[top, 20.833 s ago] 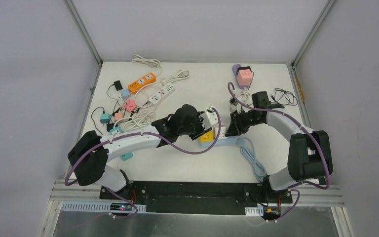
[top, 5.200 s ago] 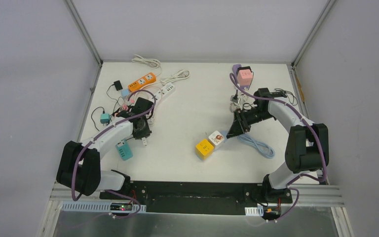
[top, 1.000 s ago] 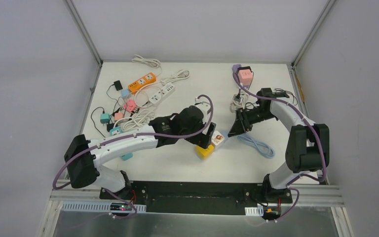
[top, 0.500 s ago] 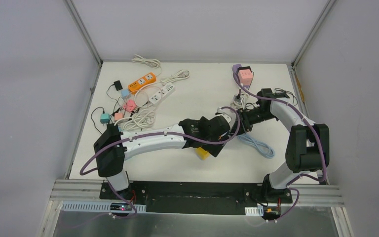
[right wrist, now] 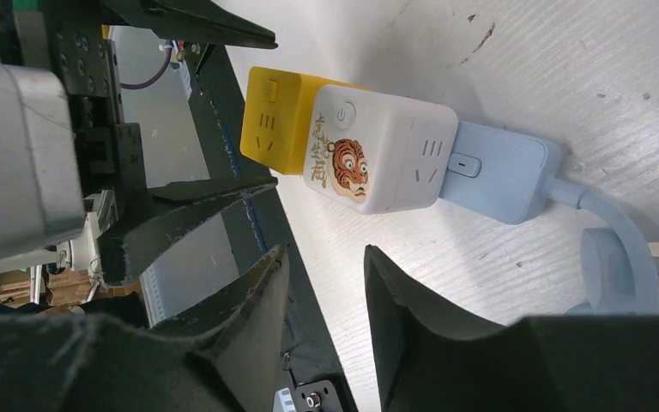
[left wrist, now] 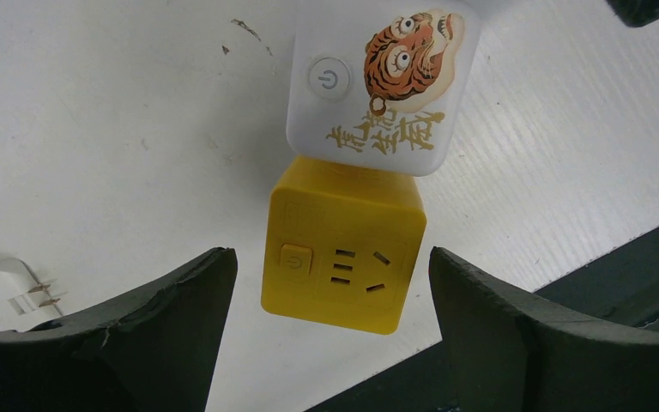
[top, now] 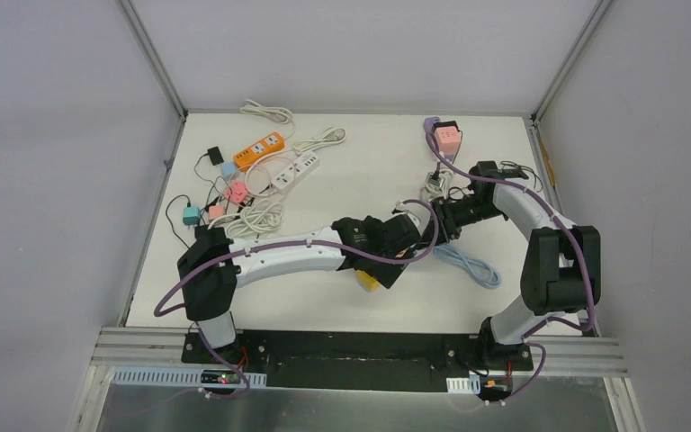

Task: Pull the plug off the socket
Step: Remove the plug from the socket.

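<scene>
A yellow cube socket (left wrist: 343, 257) is joined to a white cube socket with a tiger picture (left wrist: 382, 86). On that white cube's (right wrist: 377, 150) far side sits the switch end of a light blue power strip, its blue cable (top: 468, 263) coiling away. My left gripper (left wrist: 328, 257) hangs open over the yellow cube, one finger on each side, apart from it. My right gripper (right wrist: 324, 253) is open with nothing between its fingers, a short way from the blue strip. From above, my left gripper (top: 394, 256) hides the white cube and only a corner of the yellow cube (top: 369, 281) shows.
A tangle of power strips lies at the back left, with an orange strip (top: 261, 150) and a white strip (top: 295, 171). A pink cube (top: 448, 138) stands at the back right beside a black cable (top: 522, 175). A loose white plug (left wrist: 26, 292) lies near my left finger.
My left arm has swung right over the two joined cubes and now covers the white one from above; its jaws have opened wide. The right arm has risen a little.
</scene>
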Controlling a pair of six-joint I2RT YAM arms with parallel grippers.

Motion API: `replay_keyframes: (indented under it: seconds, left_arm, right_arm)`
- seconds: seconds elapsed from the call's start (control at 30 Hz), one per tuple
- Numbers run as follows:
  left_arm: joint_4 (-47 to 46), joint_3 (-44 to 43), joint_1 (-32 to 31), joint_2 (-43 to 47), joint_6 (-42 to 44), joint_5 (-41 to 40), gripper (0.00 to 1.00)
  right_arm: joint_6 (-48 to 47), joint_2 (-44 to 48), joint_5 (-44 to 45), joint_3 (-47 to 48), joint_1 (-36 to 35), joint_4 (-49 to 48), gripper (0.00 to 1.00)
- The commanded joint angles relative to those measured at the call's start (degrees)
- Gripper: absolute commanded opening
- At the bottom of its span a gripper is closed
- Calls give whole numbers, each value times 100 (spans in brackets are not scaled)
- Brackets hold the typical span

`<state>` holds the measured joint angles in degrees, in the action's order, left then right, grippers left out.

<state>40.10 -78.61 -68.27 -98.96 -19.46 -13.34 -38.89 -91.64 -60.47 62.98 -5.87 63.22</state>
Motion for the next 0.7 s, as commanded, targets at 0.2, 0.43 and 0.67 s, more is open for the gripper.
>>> replay_keyframes:
  seconds: [0.2, 0.43, 0.67]
  left_arm:
    - [-44, -109, -30, -118, 337, -10, 85]
    - [-187, -62, -24, -232, 516, 22, 84]
    - [-507, 141, -20, -216, 689, 158, 81]
  right_arm:
    - [-46, 269, -124, 4, 34, -93, 41]
    - [-47, 269, -123, 8, 39, -96, 41]
    - [-43, 252, -115, 12, 38, -93, 41]
